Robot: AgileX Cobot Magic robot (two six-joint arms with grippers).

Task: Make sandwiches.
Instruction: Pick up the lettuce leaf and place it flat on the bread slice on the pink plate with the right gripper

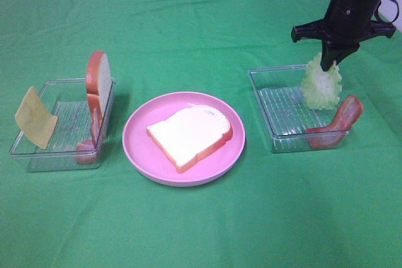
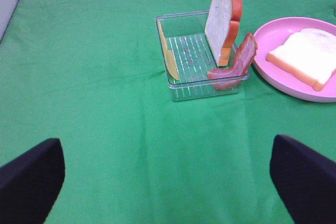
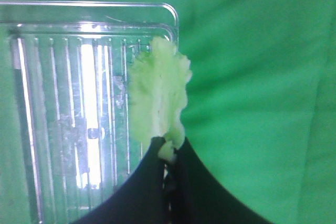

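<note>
A white bread slice point(image 1: 190, 134) with orange-brown crust lies flat on the pink plate point(image 1: 139, 145). My right gripper point(image 1: 328, 64) is shut on the top edge of the pale green lettuce leaf point(image 1: 321, 83), which hangs over the right tray's far corner; in the right wrist view the lettuce leaf point(image 3: 157, 97) sticks out from the pinched fingertips point(image 3: 160, 153). A bacon strip point(image 1: 336, 122) leans on that tray's near right wall. The left tray holds an upright bread slice point(image 2: 223, 19), a bacon strip point(image 2: 236, 64) and a yellow cheese square point(image 1: 34, 118). My left gripper point(image 2: 168, 182) is open, short of the left tray.
Two clear plastic trays, the left tray point(image 1: 44, 155) and the right tray point(image 1: 276, 114), flank the plate on a green cloth point(image 1: 201, 224). The right arm point(image 1: 352, 4) rises over the table's far right corner.
</note>
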